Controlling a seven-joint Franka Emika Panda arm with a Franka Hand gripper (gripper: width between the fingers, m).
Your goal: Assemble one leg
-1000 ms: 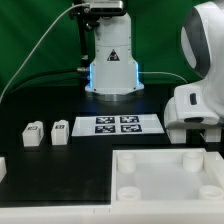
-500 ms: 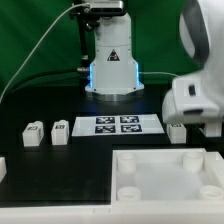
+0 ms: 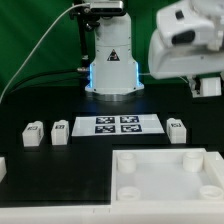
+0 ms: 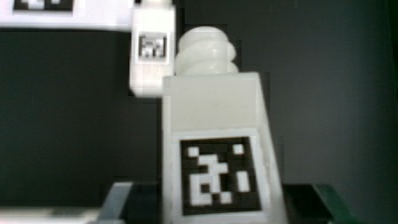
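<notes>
Up in the end effector (image 4: 217, 206), one leg (image 4: 214, 120) is clamped tight, marker face toward the wrist cam and threaded tip pointing away. My guess is that's so it can drop straight into a socket on the white socketed panel (image 3: 165, 176). Below the end effector, another leg (image 3: 177, 128) rests on the surface (image 3: 60, 168), just beside the marker board (image 3: 118, 124).

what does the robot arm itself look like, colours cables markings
The arm is glossy white with rounded shells. Its round white base carries a black triangle sticker and a blue glow near the bottom. Black cables loop away from the base's top. In the wrist view the fingers look dark.
</notes>
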